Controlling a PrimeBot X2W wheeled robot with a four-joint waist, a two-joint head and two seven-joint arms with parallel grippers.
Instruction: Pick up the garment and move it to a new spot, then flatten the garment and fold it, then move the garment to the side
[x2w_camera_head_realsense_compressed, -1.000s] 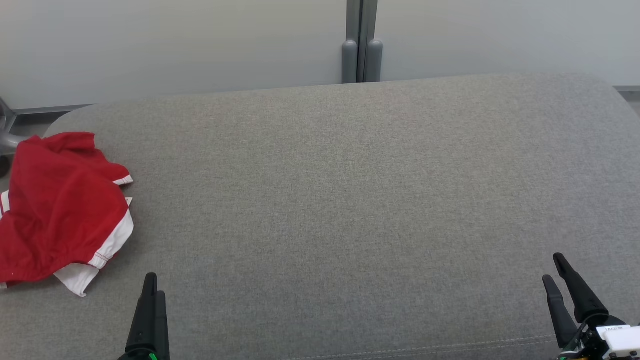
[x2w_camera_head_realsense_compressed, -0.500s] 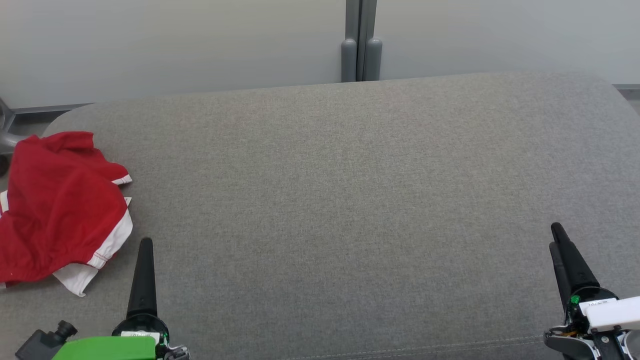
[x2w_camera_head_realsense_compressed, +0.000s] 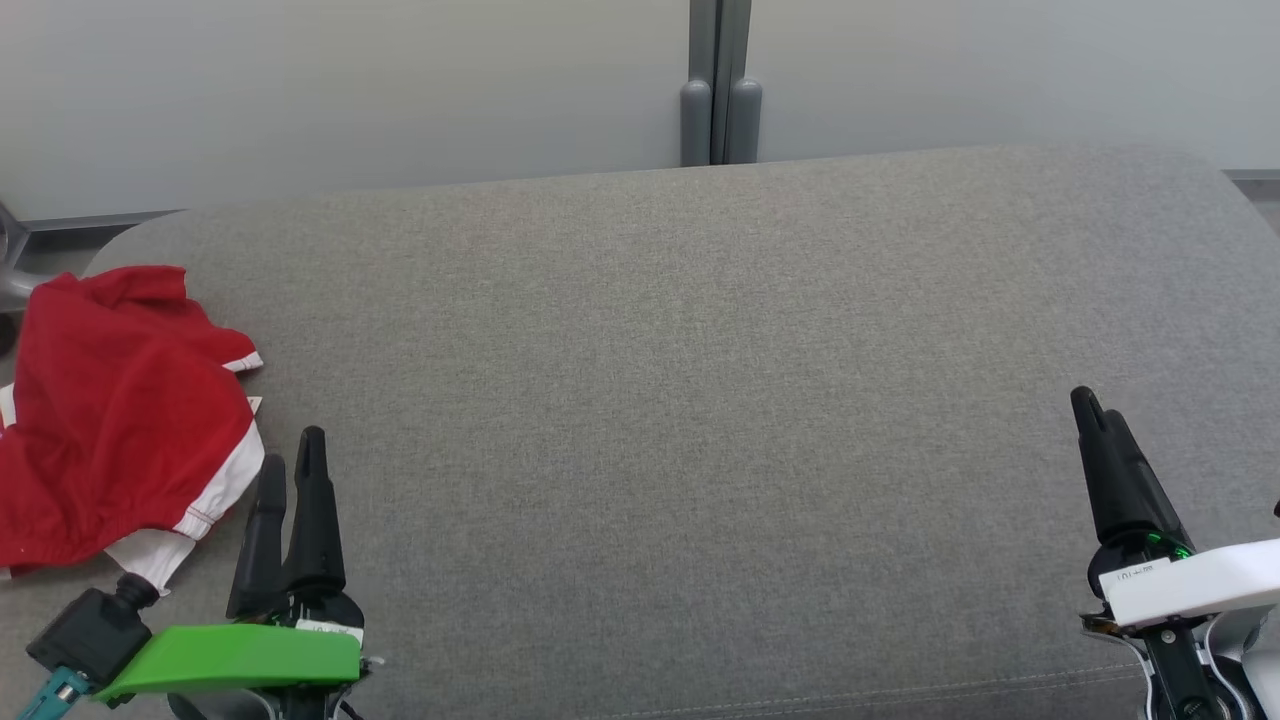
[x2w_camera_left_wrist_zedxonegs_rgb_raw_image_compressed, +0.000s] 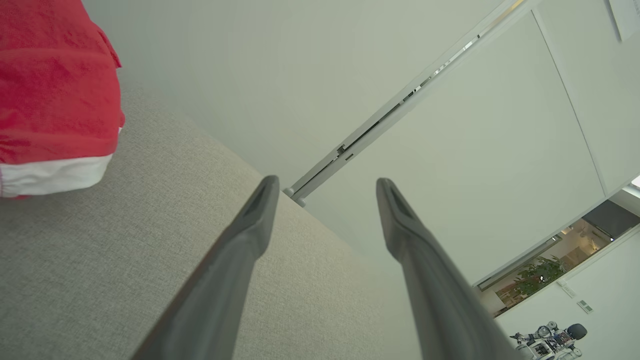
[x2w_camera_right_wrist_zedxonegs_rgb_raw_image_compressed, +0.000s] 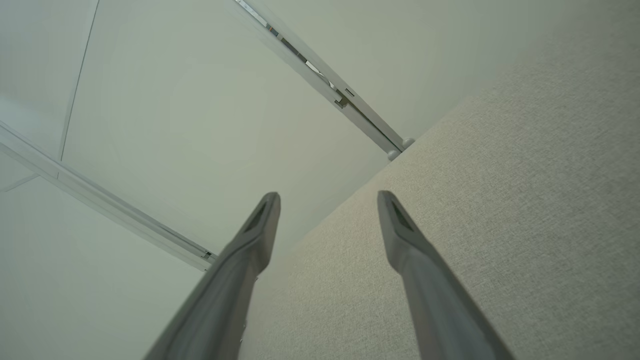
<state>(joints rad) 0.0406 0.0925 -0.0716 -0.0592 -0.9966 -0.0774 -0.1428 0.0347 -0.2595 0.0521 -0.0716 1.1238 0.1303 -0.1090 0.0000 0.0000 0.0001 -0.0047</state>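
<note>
The left claw (x2w_camera_head_realsense_compressed: 292, 450) and right claw (x2w_camera_head_realsense_compressed: 1097, 405), both open, have moved forward; the left is near the garment (x2w_camera_head_realsense_compressed: 120, 410), so pickup probably comes next.

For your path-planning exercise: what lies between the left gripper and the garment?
Bare grey cushion separates the left gripper from the garment, seen in the left wrist view.

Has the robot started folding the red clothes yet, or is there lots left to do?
Nothing looks done yet: the red garment lies crumpled at the left end of the grey cushion. In hand: the left gripper is close beside it, open and empty; the right gripper is open and empty, far across the cushion. Left to do: picking it up, moving, flattening, folding, setting it aside.
</note>
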